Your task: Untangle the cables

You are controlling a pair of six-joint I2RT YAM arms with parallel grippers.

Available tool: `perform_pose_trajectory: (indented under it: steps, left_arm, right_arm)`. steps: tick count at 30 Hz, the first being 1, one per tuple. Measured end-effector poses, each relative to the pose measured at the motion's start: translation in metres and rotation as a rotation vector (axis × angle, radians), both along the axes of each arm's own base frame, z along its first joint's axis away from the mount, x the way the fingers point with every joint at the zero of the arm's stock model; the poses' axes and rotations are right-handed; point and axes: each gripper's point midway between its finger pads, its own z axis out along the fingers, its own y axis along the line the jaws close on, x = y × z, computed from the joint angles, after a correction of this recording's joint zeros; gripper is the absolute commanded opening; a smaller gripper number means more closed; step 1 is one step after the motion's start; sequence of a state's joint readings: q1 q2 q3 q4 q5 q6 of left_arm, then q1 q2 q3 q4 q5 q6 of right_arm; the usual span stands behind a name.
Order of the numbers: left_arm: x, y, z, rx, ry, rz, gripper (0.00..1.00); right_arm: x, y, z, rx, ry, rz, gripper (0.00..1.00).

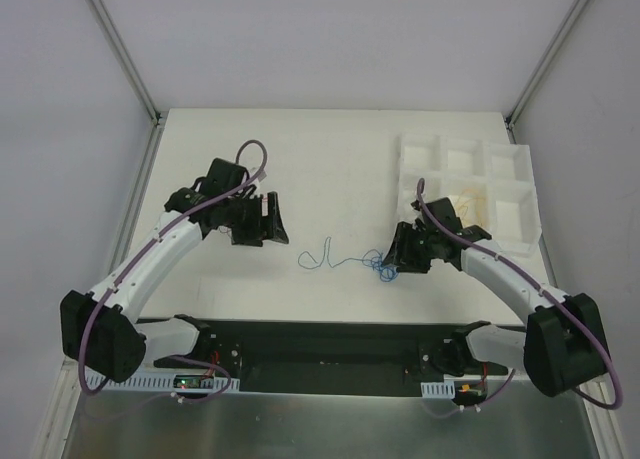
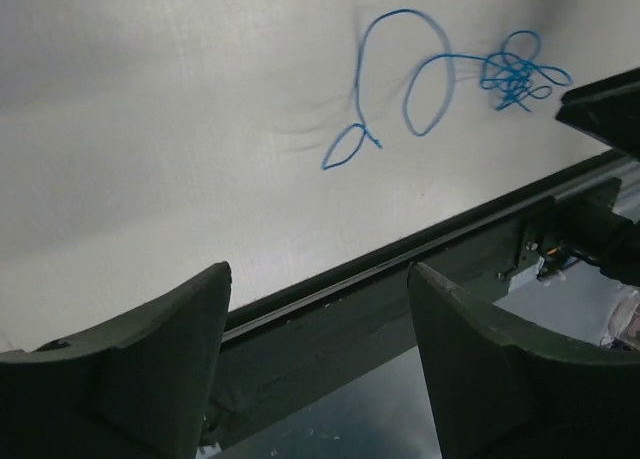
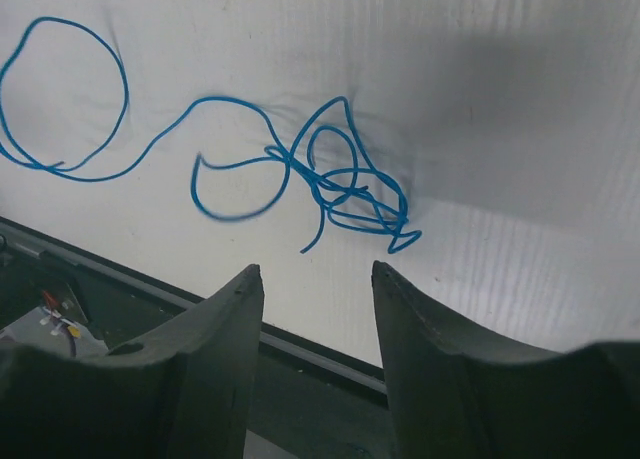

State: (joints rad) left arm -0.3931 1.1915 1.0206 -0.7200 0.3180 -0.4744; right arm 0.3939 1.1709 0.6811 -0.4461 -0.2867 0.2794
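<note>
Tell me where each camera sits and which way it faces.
Top external: above and behind, looking down on the table; left arm and right arm show, bases nearest.
Left wrist: on the left arm, looking past its open left end effector at the blue cable.
Right wrist: on the right arm, looking down past its open right end effector at the cable's knot.
Shared: all show the blue cable.

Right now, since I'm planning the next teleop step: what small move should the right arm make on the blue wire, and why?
Probably lower the right tool and close it on the knot of the blue cable. That tool is open with the knot lying just ahead of it, while the left tool, also open, faces the loose loops from farther off.
</note>
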Motion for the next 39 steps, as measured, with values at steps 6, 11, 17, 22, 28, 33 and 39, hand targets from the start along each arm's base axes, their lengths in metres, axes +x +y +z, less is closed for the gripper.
perform_pose_trajectory:
  steps: [6, 11, 17, 22, 28, 33, 39]
  left_arm:
    - [0.014, -0.062, 0.016, -0.155, 0.036, -0.215, 0.55]
    - [0.015, -0.133, 0.011, -0.209, 0.093, -0.428, 0.73]
    - [0.007, -0.200, -0.020, -0.246, 0.145, -0.647, 0.74]
    - [0.018, -0.211, -0.056, -0.211, 0.186, -0.677, 0.66]
    - [0.021, -0.226, -0.078, -0.203, 0.212, -0.702, 0.46]
    - [0.014, -0.233, -0.092, -0.193, 0.239, -0.730, 0.22]
    - [0.011, -0.234, -0.093, -0.193, 0.244, -0.738, 0.00]
  right_arm:
    - [-0.005, 0.011, -0.012, 0.033, 0.074, 0.014, 0.42]
    - [-0.007, 0.008, -0.008, 0.034, 0.072, 0.009, 0.43]
    - [-0.004, -0.006, 0.011, 0.080, 0.030, -0.052, 0.44]
    - [-0.016, -0.013, 0.016, 0.109, 0.007, -0.071, 0.44]
    - [-0.030, -0.015, 0.004, 0.107, 0.068, -0.066, 0.44]
    - [-0.032, -0.014, -0.001, 0.111, 0.102, -0.059, 0.48]
    - [-0.032, -0.012, -0.012, 0.101, 0.163, -0.059, 0.56]
